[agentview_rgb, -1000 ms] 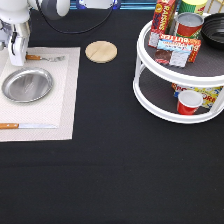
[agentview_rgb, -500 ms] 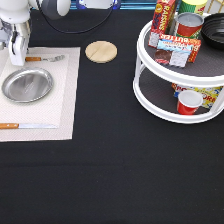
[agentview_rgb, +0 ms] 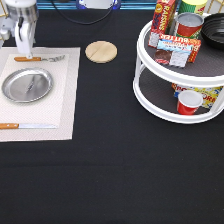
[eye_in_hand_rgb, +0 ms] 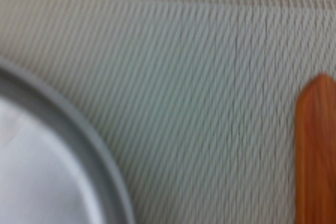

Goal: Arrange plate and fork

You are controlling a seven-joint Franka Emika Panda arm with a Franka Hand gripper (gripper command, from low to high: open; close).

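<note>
The silver plate (agentview_rgb: 27, 85) lies on a pale placemat (agentview_rgb: 67, 110) at the exterior view's left. Its rim also shows in the wrist view (eye_in_hand_rgb: 82, 145). The fork (agentview_rgb: 40, 59) lies flat on the mat just beyond the plate, with its wooden handle to the left and its tines to the right. The handle shows in the wrist view (eye_in_hand_rgb: 315, 160). My gripper (agentview_rgb: 24, 49) hangs low over the fork's handle end, at the mat's top left corner. It holds nothing that I can see.
A wooden-handled knife (agentview_rgb: 27, 126) lies on the mat below the plate. A tan wooden disc (agentview_rgb: 101, 51) sits on the black table (agentview_rgb: 110, 170) to the mat's right. A white two-tier turntable (agentview_rgb: 180, 75) with cans, boxes and a red cup stands at the right.
My gripper has shifted slightly to the right above the fork's handle. The fork, plate and knife lie where they were.
</note>
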